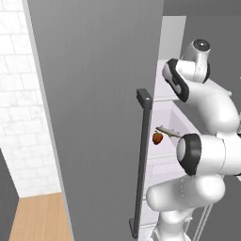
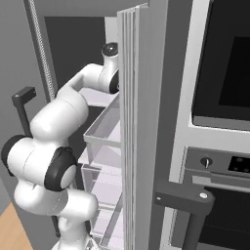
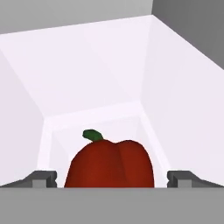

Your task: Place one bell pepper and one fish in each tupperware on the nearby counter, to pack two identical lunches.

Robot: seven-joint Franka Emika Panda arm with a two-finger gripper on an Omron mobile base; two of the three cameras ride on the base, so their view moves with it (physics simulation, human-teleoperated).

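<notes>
A red bell pepper [image 3: 110,164] with a green stem sits right between the two fingertips [image 3: 41,178] of the gripper [image 3: 111,179]. The gripper is wide open and holds nothing. White fridge walls [image 3: 87,74] stand behind the pepper. The grey fridge door [image 1: 94,117] hangs open.

A red bell pepper [image 3: 110,164] with a green stem stands between the two wide-apart fingertips [image 3: 41,178] of the gripper [image 3: 112,179], inside a white compartment [image 3: 92,74] with pale walls.
</notes>
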